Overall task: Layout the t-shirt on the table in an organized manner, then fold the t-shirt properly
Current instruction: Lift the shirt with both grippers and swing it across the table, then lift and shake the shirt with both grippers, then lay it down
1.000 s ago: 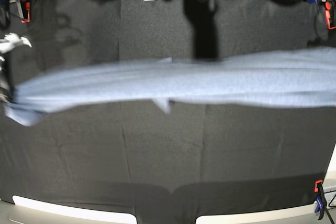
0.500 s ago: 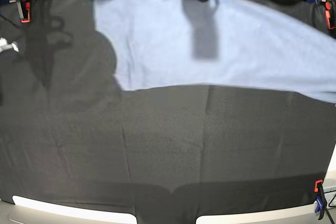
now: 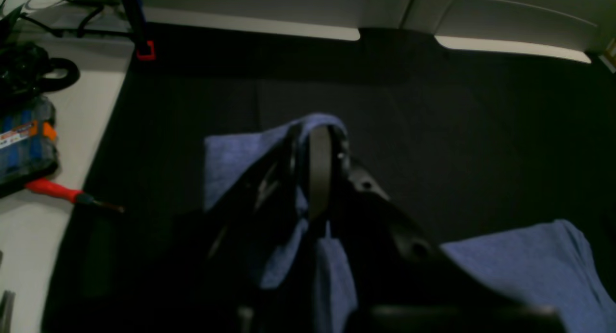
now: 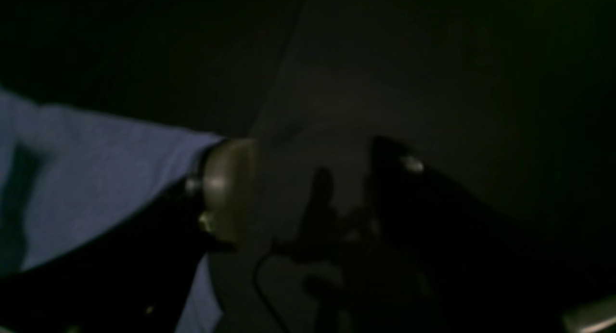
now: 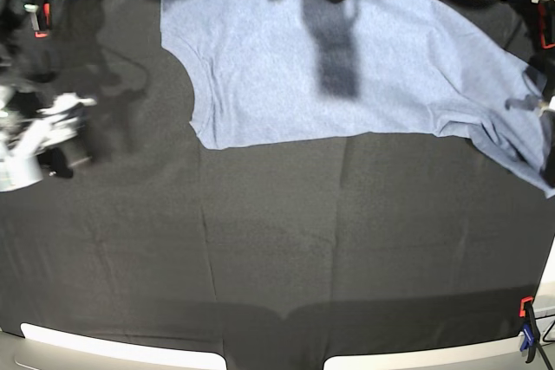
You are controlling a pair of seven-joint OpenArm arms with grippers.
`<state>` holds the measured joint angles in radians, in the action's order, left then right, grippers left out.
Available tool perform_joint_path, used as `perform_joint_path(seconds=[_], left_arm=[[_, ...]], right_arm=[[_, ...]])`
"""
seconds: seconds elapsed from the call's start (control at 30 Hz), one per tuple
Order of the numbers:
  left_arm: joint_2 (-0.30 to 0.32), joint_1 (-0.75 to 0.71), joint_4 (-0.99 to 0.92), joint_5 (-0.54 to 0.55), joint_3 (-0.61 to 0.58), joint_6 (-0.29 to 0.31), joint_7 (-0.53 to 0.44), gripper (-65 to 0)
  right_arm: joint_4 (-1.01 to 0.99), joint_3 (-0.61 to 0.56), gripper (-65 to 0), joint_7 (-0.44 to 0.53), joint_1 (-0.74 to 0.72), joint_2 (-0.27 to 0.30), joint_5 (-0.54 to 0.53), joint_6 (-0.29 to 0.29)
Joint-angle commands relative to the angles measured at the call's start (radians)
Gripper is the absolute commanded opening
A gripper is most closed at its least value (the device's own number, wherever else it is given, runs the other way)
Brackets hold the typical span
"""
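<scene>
T-shirt now dropped flat along the far edge of the surface, left hand pinching its right corner, right hand fingers apart — empty, wide bare cloth nearer the camera.

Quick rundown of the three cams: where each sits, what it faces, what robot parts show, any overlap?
Base: high over the table, looking down at the t-shirt spread along the far edge; right arm blurred at the view's left, left gripper at its right edge.
Left wrist: behind the left gripper, shut on the t-shirt, facing the near table edge.
Right wrist: behind the open right gripper, over dark table, t-shirt beside one finger.
Shared: all show t-shirt and black cloth.
</scene>
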<state>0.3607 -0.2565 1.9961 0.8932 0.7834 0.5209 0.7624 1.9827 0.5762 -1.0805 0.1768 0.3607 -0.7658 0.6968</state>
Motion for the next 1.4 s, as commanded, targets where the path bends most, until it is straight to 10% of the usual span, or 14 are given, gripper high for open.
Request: perform_joint_path(seconds=[0.0,0.5,0.93,1.37], left_arm=[[0.019,0.008,0.013,0.023,0.006,-0.001,-0.030,-65.0],[0.019,0.007,0.013,0.023,0.006,-0.001,-0.014,-65.0],[0.019,0.007,0.013,0.023,0.006,-0.001,-0.010,-65.0],[0.019,0.007,0.013,0.023,0.006,-0.001,0.007,-65.0]], right_arm=[[-0.008,-0.026,-24.7,0.034,-0.014,0.007,0.006,0.000],[-0.491,-0.451,-24.8,0.010,-0.341,-0.146,0.251,-0.081],[-0.599,-0.566,-25.1,-0.043,-0.368,-0.191,0.391,-0.161],[-0.631,-0.585,-63.1,-0.052,-0.357,-0.231,0.402,-0.166]])
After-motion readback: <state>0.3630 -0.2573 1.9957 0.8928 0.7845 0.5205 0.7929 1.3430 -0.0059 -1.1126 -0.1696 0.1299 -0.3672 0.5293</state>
